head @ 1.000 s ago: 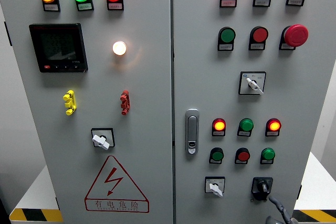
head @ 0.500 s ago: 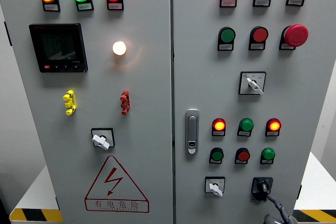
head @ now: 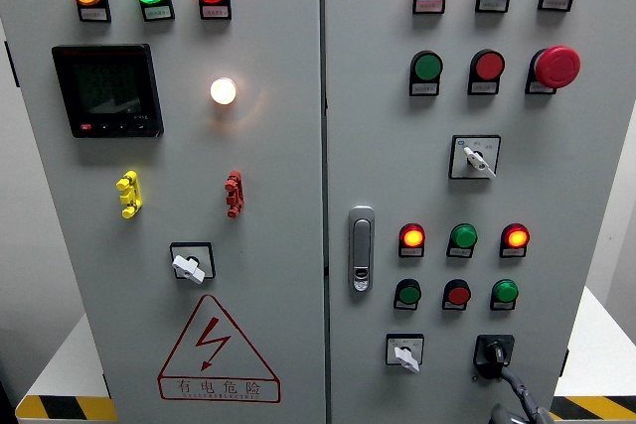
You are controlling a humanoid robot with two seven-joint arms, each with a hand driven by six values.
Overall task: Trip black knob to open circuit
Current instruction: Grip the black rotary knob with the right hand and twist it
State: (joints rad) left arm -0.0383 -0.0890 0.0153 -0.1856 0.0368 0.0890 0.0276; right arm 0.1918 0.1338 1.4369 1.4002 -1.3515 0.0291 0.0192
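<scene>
Only partly is the right hand seen, cut off at the bottom edge; one grey finger touches the black knob, low on the smooth grey cabinet's right door. Its grip cannot be made out.

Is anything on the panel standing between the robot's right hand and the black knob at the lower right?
Nothing visible does. The right hand comes in at the bottom edge just below the black knob, with a finger reaching up to the knob's lower edge. The nearest other control, the white selector switch, sits off to the left, clear of that path.
</scene>
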